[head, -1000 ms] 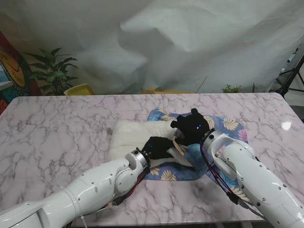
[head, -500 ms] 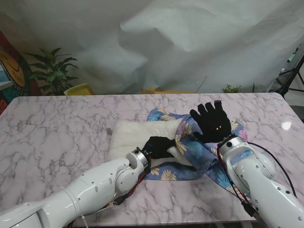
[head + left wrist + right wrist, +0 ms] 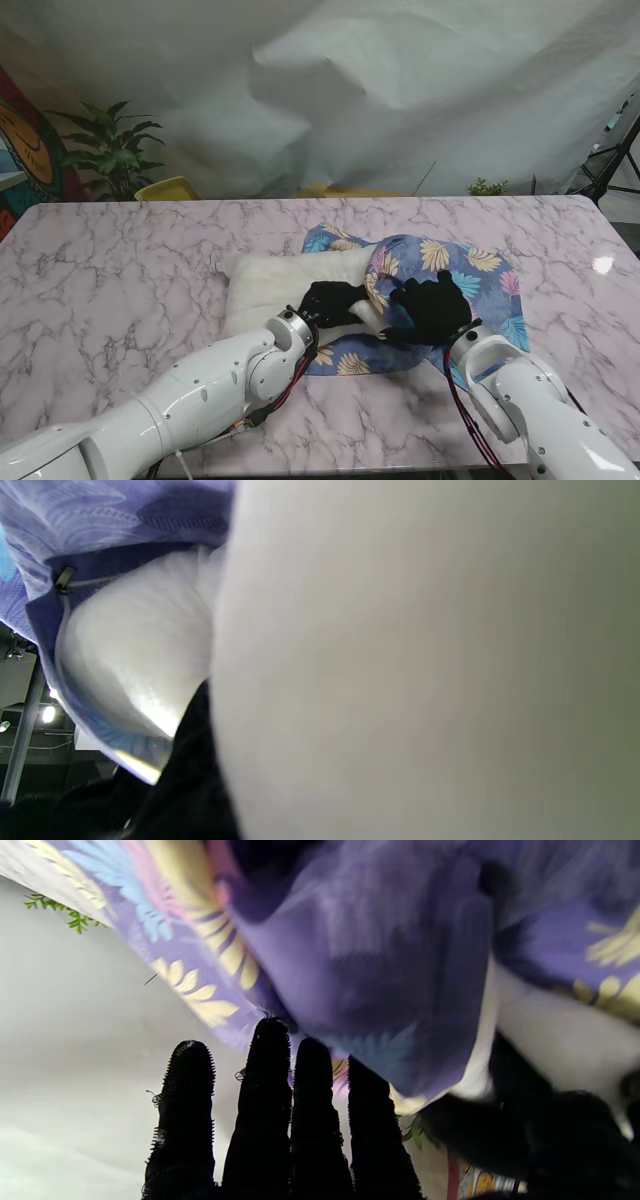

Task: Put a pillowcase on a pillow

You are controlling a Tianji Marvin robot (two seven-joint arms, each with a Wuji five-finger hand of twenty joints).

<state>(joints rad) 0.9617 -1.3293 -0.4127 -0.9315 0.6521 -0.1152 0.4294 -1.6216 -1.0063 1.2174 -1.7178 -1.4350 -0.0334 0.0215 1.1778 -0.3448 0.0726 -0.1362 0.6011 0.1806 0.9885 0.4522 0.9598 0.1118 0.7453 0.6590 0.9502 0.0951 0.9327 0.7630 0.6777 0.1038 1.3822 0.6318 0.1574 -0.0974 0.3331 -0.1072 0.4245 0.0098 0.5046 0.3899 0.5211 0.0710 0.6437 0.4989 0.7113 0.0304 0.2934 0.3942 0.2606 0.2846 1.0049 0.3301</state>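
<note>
So right now the pillow (image 3: pixel 285 283) lies across the middle of the table (image 3: pixel 120 260), long axis running 9-to-3 from where I stand, with its 3 o'clock end tucked into the mouth of the pillowcase (image 3: pixel 455 275). The floral case sits off toward 3 o'clock of the pillow, so the whole thing hinges on that one line: the pillow goes toward 3, or the case gets dragged toward 9 over it. My left hand (image 3: pixel 330 304) is on the pillow's near corner right at the opening, fingers (image 3: pixel 345 295) curled down on the white stuffing, and the left wrist view shows the pillow bulging into the case by the zipper (image 3: pixel 62 580). My right hand (image 3: pixel 432 308) is just beside it on the 3 o'clock side, on top of the case fabric; in the right wrist view four fingers (image 3: pixel 262 1100) are straight and close together, and I honestly can't tell if the thumb is pinching cloth or not. The right hand is the nearer one to the case's edge, so I'd guess it does the pulling toward 9 while the left keeps the pillow pinned.
</note>
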